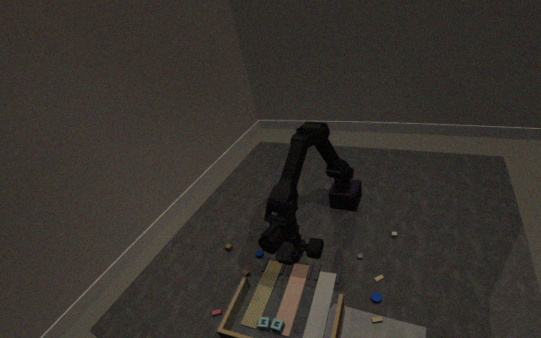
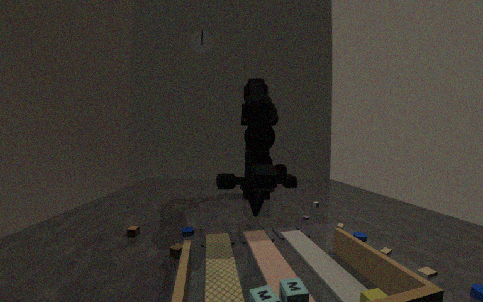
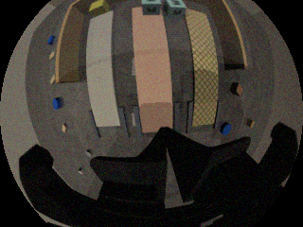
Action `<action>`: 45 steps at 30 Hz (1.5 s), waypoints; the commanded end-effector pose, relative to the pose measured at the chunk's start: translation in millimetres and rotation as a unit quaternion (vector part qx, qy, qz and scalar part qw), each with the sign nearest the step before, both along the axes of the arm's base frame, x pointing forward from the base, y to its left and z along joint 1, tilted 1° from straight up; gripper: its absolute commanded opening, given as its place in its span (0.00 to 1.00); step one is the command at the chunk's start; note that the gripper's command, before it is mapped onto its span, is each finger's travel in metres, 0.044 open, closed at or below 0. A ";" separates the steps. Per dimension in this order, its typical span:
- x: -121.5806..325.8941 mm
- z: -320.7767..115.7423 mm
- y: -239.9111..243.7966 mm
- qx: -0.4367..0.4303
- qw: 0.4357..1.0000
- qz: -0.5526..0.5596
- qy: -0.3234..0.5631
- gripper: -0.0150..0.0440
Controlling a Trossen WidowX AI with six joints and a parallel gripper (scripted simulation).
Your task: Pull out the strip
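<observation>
Two teal cubes carry a dark M. One cube is at the far end of the pink strip. The other cube stands beside it, between the pink strip and the yellow checkered strip; what is under it is unclear. A pale grey strip lies on the other side. My gripper is shut and empty, pointing down above the pink strip's near end; the top view hides its fingertips.
Wooden walls flank the strips. Low dark rails stand beside their near ends. A yellow block is near the pale strip's far end. Blue discs and small blocks lie outside the walls.
</observation>
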State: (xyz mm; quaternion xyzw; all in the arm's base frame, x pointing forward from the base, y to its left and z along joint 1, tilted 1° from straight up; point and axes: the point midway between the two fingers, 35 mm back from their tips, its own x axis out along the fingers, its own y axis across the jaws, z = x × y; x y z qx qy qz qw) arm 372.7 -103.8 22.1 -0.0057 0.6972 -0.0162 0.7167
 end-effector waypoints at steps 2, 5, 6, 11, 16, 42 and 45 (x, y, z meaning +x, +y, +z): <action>-1.3 -11.9 1.8 0.003 1.000 0.002 0.004 0.25; -1.2 -16.8 1.9 0.003 1.000 0.002 0.004 0.25; -1.2 -18.5 1.9 0.003 1.000 0.002 0.004 0.25; -1.2 -26.7 2.1 0.003 1.000 0.002 0.004 0.25; -1.2 -34.9 2.7 0.003 1.000 0.002 0.004 0.25; -2.1 -51.9 3.9 0.003 1.000 0.002 0.004 0.25; -2.1 -52.2 3.9 0.003 1.000 0.002 0.004 0.25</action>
